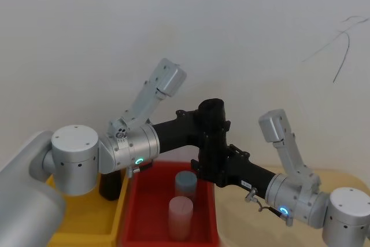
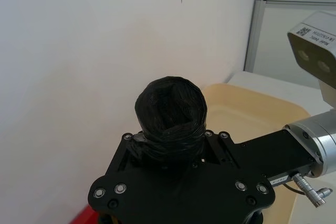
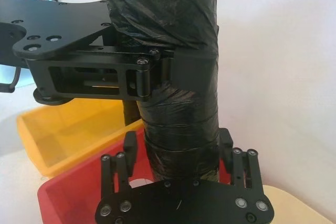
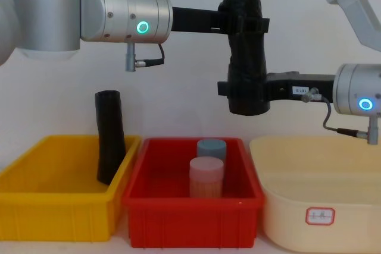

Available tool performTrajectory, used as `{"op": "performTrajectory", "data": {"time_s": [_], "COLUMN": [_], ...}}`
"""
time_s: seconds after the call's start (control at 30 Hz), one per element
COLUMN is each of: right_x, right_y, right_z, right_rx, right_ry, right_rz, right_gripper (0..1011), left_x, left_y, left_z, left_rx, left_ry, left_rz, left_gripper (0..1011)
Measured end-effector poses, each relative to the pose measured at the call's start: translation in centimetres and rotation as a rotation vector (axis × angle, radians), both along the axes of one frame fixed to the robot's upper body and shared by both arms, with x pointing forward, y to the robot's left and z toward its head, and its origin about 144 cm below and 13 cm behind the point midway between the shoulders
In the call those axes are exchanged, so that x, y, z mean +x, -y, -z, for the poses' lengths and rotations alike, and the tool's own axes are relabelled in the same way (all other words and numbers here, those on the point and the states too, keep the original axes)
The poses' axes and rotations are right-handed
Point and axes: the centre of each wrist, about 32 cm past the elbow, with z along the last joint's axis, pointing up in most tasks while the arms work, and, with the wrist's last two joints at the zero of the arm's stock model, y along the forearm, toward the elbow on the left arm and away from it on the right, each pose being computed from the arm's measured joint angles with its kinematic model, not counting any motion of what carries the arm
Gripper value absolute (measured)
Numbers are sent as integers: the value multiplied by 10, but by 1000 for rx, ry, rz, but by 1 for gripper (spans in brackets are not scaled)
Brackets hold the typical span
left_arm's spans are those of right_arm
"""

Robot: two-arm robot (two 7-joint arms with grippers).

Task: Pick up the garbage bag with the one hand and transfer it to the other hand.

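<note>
1. The garbage bag [image 4: 245,57] is held upright in mid-air, above the red bin [image 4: 190,197] and well clear of it.
2. Its upper part is clamped by the left gripper [image 4: 243,25], which is extended from the left. The fingers [image 3: 142,77] are closed on the plastic, and the roll is pinched in where they bite.
3. Its lower part is not yet gripped by the right gripper [image 4: 244,94], which is extended from the right. The fingers [image 3: 128,153] are seen open on both sides of the roll, so a grip is judged not to be made here yet.
4. The pick-up is judged done and the handover about halfway. The bag is held by the left gripper alone, and the closing of the right one and the release by the left one are left.
5. The bag is seen as a thick roll of black plastic film. It is wrinkled and slightly glossy, wound in bands, with a hollow dimple at its top end.
6. Both grippers are built of flat black plates dotted with small screws and are carried on smooth silver cylinders.
7. A slimmer, smoother black roll [image 4: 110,138] is leaned in the yellow bin [image 4: 59,203] at the left.
8. A blue-grey cylinder [image 4: 211,147] and a pink cylinder [image 4: 206,176] are stood in the red bin.
9. A cream tub [image 4: 321,206] with rounded corners is placed at the right.
</note>
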Motion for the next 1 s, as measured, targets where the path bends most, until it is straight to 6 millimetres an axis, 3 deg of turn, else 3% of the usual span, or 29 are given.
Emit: {"op": "performTrajectory", "data": {"time_s": [0.47,1.0], "right_x": [1,2], "right_y": [-2,-3], "right_z": [-1,-1], "right_rx": [0,-1], "right_ry": [-2,-2], "right_rz": [-4,-6], "right_gripper": [559,559], "left_x": [0,0], "left_y": [0,0], "left_z": [0,0], "left_rx": [0,0], "left_ry": [0,0], "left_rz": [0,0], "left_gripper": [392,392]}}
